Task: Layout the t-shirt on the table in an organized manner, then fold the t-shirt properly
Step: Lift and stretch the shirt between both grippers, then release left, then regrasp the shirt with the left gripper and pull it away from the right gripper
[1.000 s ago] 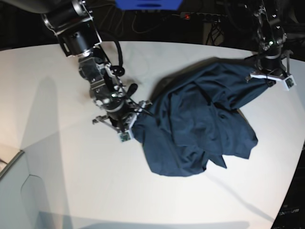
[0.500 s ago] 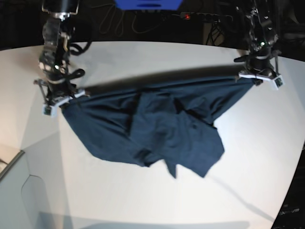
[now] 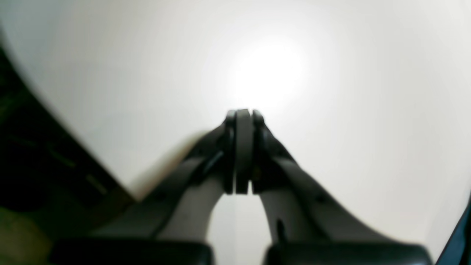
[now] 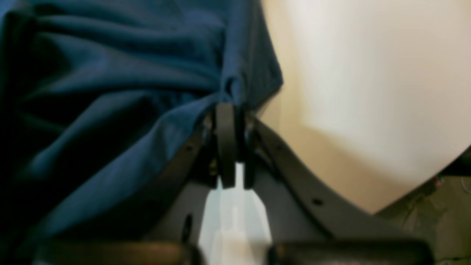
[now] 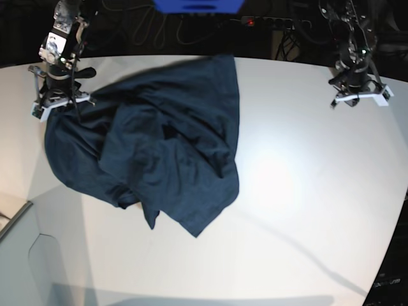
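**Right fingers pinch the shirt, left fingers hold nothing**

The right fingers (image 4: 230,110) are pressed together on a bunched bit of the dark blue t-shirt (image 5: 159,146). In the base view the right fingers (image 5: 56,102) sit at the shirt's far corner. From them, the cloth spreads away in a wrinkly heap across the white tabletop (image 5: 306,191). One flap of the shirt reaches up toward the back edge of the tabletop. Another droops down toward the front.

The left fingers (image 3: 241,117) are pressed tight together with no cloth between them. Only bare white tabletop lies under them. In the base view the left fingers (image 5: 358,95) are well apart from the shirt, with open tabletop between.
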`<control>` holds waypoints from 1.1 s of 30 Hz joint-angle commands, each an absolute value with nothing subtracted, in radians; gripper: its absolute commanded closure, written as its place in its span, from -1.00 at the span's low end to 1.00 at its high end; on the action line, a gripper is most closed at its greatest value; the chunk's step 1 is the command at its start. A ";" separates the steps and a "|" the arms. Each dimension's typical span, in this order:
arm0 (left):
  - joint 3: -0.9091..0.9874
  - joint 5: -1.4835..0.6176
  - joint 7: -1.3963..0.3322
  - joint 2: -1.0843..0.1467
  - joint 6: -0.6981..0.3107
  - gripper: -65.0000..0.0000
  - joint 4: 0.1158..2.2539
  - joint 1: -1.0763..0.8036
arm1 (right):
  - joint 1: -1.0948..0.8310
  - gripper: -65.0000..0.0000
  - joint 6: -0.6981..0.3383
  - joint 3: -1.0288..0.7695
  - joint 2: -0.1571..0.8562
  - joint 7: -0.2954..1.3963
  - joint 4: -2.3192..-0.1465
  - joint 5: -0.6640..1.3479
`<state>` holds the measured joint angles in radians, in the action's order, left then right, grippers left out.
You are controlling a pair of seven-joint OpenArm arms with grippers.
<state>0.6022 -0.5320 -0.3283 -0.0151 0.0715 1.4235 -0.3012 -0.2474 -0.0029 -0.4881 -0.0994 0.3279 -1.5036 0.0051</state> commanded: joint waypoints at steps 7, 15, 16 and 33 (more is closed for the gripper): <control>0.404 -0.518 -0.298 -0.056 0.077 0.49 1.489 -0.213 | -0.248 1.00 -0.005 -0.475 -0.091 0.305 -1.518 0.005; 0.082 -0.516 -0.295 -0.102 0.082 0.11 1.334 0.024 | -0.249 1.00 -0.005 -0.437 -0.090 0.305 -1.518 0.002; 0.053 -0.516 -0.291 -0.102 0.082 0.11 1.299 0.050 | -0.252 1.00 -0.005 -0.432 -0.090 0.306 -1.518 0.001; -0.081 -0.518 -0.286 0.008 0.074 0.10 1.007 0.234 | -0.266 1.00 -0.005 -0.326 -0.090 0.306 -1.518 0.001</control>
